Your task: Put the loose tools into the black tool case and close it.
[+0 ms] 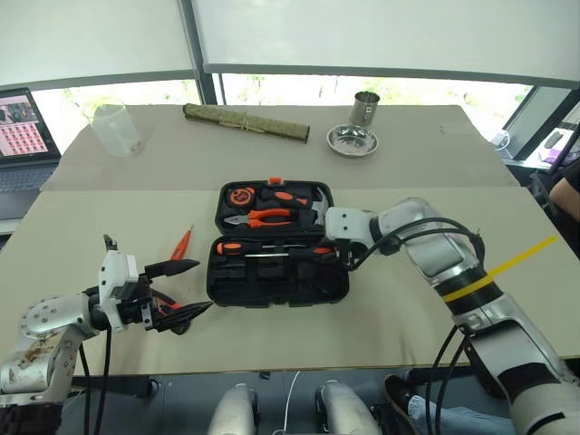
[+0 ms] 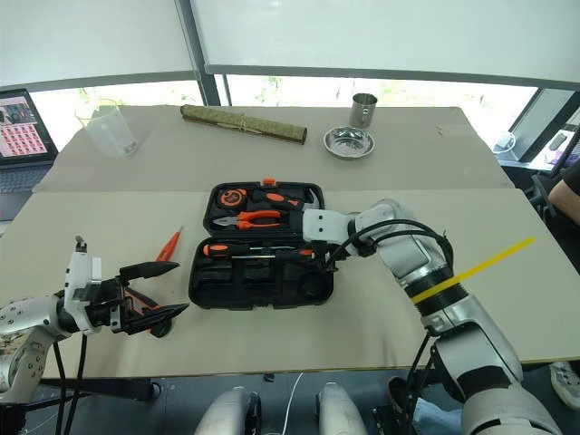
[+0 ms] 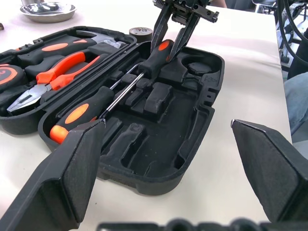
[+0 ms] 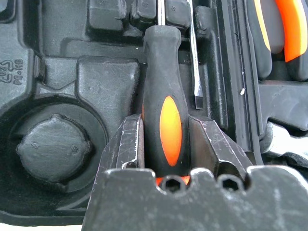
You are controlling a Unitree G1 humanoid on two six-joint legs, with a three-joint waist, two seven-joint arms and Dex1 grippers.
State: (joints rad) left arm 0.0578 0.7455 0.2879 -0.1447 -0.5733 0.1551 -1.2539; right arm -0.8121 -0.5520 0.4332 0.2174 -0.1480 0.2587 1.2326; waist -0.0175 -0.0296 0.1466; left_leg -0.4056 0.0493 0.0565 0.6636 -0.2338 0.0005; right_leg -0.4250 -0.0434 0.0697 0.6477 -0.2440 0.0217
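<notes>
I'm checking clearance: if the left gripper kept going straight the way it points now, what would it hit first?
Most likely the near wall of the black tool case; the open left gripper points straight at it, across bare table, though depth is uncertain.

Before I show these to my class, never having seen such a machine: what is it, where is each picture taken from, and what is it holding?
It is a two-armed robot. Two pictures come from cameras on its head, looking down on a table; the other two from a camera on each wrist. The right gripper is shut on a screwdriver, laying it in the open black tool case beside another screwdriver. The left gripper is open and holds nothing. A small orange screwdriver lies loose on the table; further off are a rolled mat, a metal cup and a dish.
</notes>
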